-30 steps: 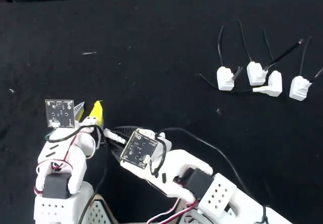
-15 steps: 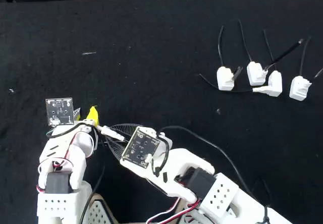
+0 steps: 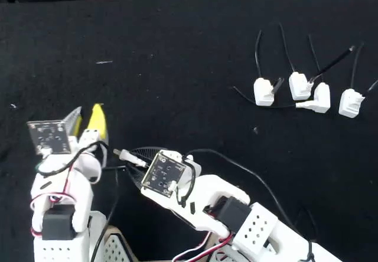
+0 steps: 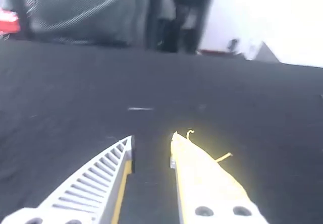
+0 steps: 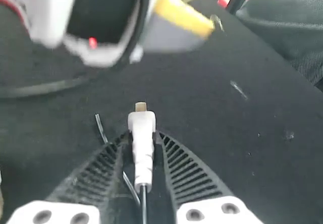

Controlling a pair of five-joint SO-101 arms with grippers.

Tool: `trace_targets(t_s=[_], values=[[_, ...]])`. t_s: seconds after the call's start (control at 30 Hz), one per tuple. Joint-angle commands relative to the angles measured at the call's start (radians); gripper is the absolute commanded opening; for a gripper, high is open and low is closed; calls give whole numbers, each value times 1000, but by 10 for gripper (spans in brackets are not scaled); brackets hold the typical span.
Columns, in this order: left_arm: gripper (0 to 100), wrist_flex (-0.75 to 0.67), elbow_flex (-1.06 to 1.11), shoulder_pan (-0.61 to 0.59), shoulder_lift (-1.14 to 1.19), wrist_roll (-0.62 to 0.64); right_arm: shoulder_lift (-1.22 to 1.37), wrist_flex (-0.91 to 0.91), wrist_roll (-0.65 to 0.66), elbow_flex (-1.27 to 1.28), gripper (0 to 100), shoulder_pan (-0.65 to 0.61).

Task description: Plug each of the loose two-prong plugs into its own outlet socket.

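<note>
Black table (image 3: 177,67); right end effector (image 5: 143,136) pinches half-hidden plug (image 5: 142,124); left end effector (image 4: 151,138) ajar, empty

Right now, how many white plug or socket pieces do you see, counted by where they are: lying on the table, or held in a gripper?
white corded pieces lying on the table: 4
white plug held in the right gripper: 1
Total: 5

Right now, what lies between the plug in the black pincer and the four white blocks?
Just bare black table, seen from the high view, between the plug and the white blocks.
</note>
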Motion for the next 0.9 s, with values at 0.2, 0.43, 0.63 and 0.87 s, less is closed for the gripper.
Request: trace_targets(t_s=[0.2, 0.43, 0.63, 0.87], values=[[138, -12, 93, 119, 3, -6, -10, -32, -3, -31, 10, 23], [138, -20, 163, 119, 3, -6, -10, -32, -8, -48, 10, 23], [138, -12, 174, 119, 3, -6, -10, -31, -3, -51, 10, 23], [138, 44, 136, -28, 3, -8, -2, 302, -6, -199, 10, 201]])
